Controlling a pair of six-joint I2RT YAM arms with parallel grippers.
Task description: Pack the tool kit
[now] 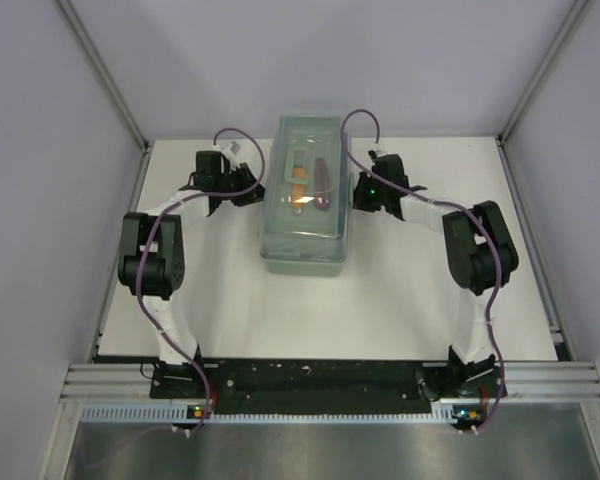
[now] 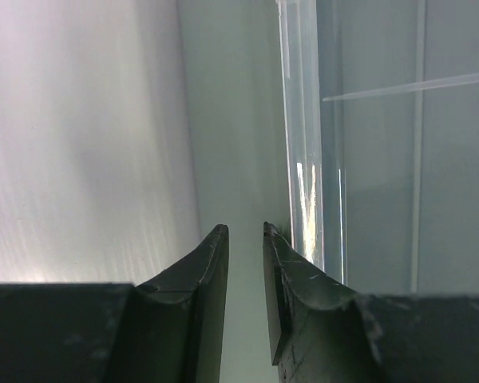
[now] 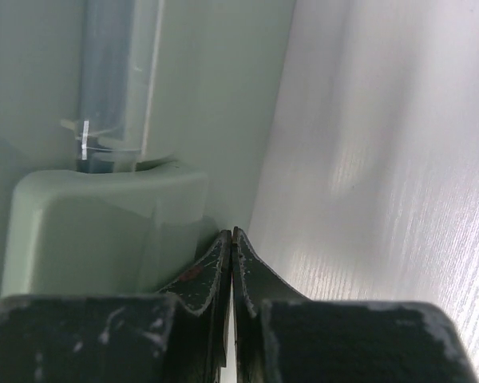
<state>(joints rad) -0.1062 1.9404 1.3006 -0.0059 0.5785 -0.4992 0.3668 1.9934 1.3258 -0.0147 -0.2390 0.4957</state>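
Closest up, the left gripper point(image 2: 244, 239) has its two black fingers parted by a narrow gap, gripping nothing, close to the toolbox point(image 1: 300, 258) wall. Over on the other side, the right gripper point(image 3: 231, 238) is pinched fully together by the side of the box. Seen from above, the grey-green toolbox sits upper centre on the white table point(image 1: 380, 310), its lid point(image 1: 302, 215) down, with orange and red tools point(image 1: 310, 186) showing through.

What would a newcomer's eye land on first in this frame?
The grey-green toolbox at the middle of the white table, with an orange tool and a dark red tool showing through its translucent lid. Next, the grippers flanking it: the left gripper, fingers slightly apart, at its left side, the right gripper, shut, at its right.
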